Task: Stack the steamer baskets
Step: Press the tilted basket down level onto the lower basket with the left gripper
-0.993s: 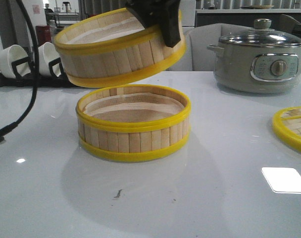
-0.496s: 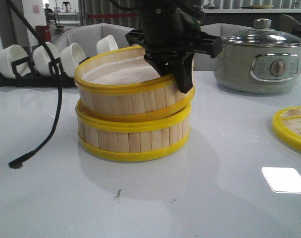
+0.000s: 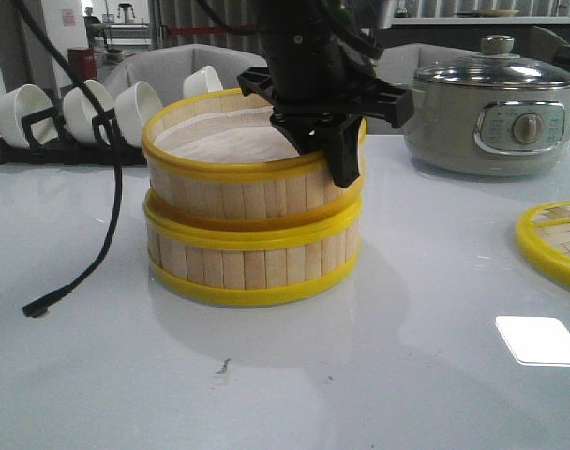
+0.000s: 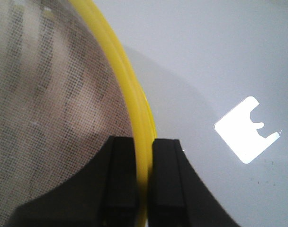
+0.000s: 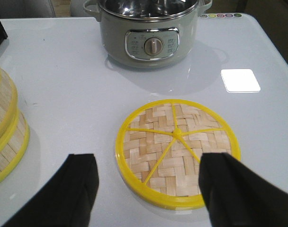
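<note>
The left gripper [image 4: 143,182] had its jaws pinched narrow on the yellow rim of the upper basket [image 3: 238,183], one finger inside the wall and one outside. That basket sat on the lower basket [image 3: 252,262], rim on rim, seemingly level and close to centred, though its right side hid behind the gripper. The lower basket stood on the white worktop [image 3: 379,375].

The right gripper [image 5: 148,187] hovered with jaws wide and empty, above and just short of the woven lid [image 5: 177,151], which lay well right of the stack. The grey-green pot [image 3: 496,117] stood behind the lid.

The risk lay in the release: if the jaws opened unevenly or the arm lifted before they cleared the rim, a finger could drag the upper basket off centre or tip it from the stack.
</note>
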You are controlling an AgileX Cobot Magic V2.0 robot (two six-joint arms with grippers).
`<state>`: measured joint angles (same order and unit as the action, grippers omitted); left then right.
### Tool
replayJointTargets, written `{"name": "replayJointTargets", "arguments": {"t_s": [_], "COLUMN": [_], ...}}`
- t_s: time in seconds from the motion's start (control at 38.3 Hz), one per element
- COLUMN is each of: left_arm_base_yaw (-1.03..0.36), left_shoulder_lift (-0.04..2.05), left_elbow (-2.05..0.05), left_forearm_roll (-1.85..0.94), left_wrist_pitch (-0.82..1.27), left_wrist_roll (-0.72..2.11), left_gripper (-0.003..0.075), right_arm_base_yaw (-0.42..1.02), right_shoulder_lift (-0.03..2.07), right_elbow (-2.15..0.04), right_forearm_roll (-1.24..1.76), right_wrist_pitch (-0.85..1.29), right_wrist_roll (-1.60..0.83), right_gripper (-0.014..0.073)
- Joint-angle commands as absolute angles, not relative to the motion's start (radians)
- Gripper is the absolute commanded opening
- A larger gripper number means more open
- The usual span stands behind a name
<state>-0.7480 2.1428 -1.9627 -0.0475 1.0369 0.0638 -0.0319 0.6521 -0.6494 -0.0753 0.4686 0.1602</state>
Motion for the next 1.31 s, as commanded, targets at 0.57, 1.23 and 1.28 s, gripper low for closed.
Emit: {"name": "replayJointTargets", "arguments": {"t_s": [0.57, 1.23, 1.28], "left_arm_base_yaw": [-0.753, -0.753, -0.753], "left_shoulder_lift": [2.086, 2.086, 2.086], "left_elbow": [-2.105, -2.105, -2.105], "left_forearm_roll": [-0.045, -0.059, -0.059], "left_wrist_pitch": [1.154, 1.135, 1.133], "left_wrist_roll": [0.062, 0.062, 0.062], "left_gripper": [0.0087, 0.0087, 0.0087], "right_arm_base_yaw": [-0.031, -0.031, -0.031], "right_shoulder_lift": [0.657, 0.657, 0.657], "right_elbow": [-0.689, -0.689, -0.689], "right_forearm_roll": [-0.083, -0.083, -0.083], "right_wrist_pitch": [0.399, 0.399, 0.399], "right_wrist_roll": [0.157, 0.157, 0.157], "right_gripper": [0.0559, 0.0559, 0.0559]}}
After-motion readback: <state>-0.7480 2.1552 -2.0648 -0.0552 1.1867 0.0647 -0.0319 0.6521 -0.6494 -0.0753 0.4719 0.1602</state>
